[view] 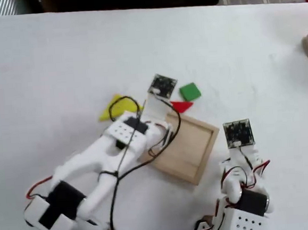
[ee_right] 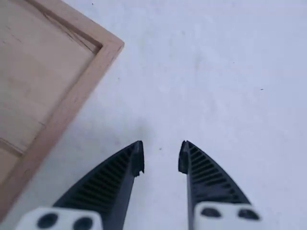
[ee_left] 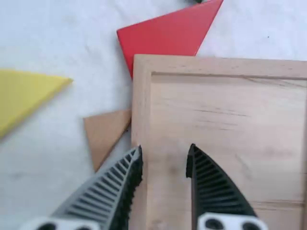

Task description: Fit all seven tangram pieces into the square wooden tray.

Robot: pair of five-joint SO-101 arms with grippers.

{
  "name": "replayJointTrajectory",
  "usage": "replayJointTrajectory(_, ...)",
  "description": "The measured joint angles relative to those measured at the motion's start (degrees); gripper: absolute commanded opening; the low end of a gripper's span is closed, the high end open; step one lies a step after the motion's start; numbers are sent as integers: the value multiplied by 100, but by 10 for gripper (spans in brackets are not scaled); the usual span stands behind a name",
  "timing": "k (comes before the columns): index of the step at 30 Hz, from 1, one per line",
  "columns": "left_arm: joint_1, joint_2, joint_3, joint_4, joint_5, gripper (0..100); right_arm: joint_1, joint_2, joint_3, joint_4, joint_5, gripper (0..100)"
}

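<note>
Your left gripper (ee_left: 164, 160) hangs parted and empty over the rim of the bare square wooden tray (ee_left: 141, 96), apparently to reach the flat red triangle (ee_left: 168, 33) lying against it; your right gripper (ee_right: 160, 158), likewise parted, sits beside the tray.

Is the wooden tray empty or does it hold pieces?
Empty where visible: the tray shows bare wood inside; the red triangle lies outside it.

square wooden tray (view: 190, 145): pale wood, raised rim, flat on table, turned diagonally. red triangle (view: 182, 106) touches its far rim; green square (view: 190, 91) just beyond it. yellow triangle (view: 112, 106) nearby, apart. tan piece (ee_left: 106, 136) against rim, shape unclear.
</note>
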Motion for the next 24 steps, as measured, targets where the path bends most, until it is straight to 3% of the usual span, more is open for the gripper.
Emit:
replayJointTrajectory(11, -167, -484, 167, 211, -44, 169, 0, 0, 0, 0, 0, 130)
replayJointTrajectory(19, -176, -668, 360, 220, -1055, 169, 0, 0, 0, 0, 0, 130)
replayJointTrajectory(24, -246, -229, 246, 167, -1178, 169, 0, 0, 0, 0, 0, 130)
